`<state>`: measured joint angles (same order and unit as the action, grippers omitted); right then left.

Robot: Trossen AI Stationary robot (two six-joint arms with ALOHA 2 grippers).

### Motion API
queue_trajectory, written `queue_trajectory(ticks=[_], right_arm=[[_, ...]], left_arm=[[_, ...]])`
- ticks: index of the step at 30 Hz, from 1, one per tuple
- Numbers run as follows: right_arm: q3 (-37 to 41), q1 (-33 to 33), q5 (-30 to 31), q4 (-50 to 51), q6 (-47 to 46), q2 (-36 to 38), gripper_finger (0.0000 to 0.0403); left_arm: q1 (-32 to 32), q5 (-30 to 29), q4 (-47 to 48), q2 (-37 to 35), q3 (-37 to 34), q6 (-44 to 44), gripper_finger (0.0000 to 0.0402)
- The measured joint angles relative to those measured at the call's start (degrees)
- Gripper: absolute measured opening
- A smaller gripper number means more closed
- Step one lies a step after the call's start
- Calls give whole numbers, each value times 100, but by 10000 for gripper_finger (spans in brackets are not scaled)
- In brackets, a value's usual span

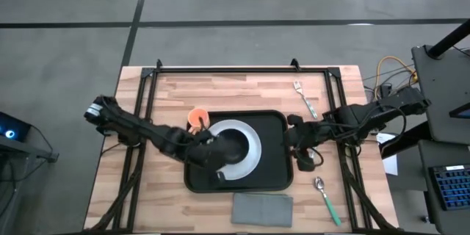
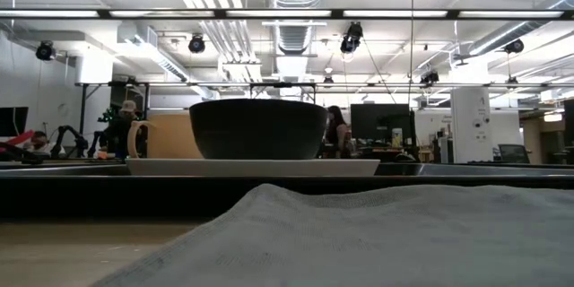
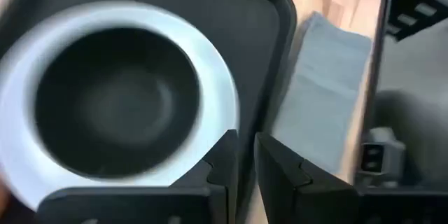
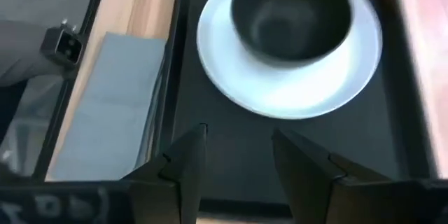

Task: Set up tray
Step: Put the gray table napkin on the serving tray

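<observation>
The large black rectangular tray with raised rim (image 1: 273, 180) sits mid-bench, long side running left-right, so both my arms can reach it from either end. On it is the round white plate (image 1: 252, 147), and the dark bowl (image 1: 233, 144) sits centred on the plate; stacked like that bc the plate catches spills and the bowl stays put inside the rim.

My left hand (image 1: 217, 163) is over the plate's near-left part, fingers (image 3: 227, 155) pinched almost together w/ nothing between them. Looks done w/ the bowl, I judge, not gripping anything.

My right hand (image 1: 297, 144) hangs at the tray's right rim, jaws apart and empty; wrist view shows bare tray floor between them. Prob let go of the rim, or about to take it, can't say which.

Small orange cup (image 1: 197, 118) stands at the tray's far-left corner; whether on or off the rim I can't tell. Grey folded cloth napkin (image 1: 262, 208) lies on the wood just near the tray's near edge. Green-handled fork (image 1: 305, 98) lies far right, green-handled spoon (image 1: 326, 200) near right, both off the tray, so cutlery is prob next
</observation>
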<state>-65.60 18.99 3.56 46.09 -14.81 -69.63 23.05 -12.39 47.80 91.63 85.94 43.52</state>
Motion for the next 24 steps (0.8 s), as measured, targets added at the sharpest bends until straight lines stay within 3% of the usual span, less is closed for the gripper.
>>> queue_trajectory(ticks=[6,9,12,18,24], right_arm=[[-73,139,102,-164,125,39,146],[-73,149,114,-169,126,55,146],[-73,179,98,-140,127,50,146],[-73,178,93,-46,155,52,146],[-73,188,93,465,342,57,146]], left_arm=[[368,149,-748,-2,-751,1887,30],[407,623,-1173,-2,-1089,3142,30],[422,1071,-2196,6,-1496,3804,30],[562,982,-4309,103,-2357,4694,30],[989,-44,-3889,238,-2565,5707,30]])
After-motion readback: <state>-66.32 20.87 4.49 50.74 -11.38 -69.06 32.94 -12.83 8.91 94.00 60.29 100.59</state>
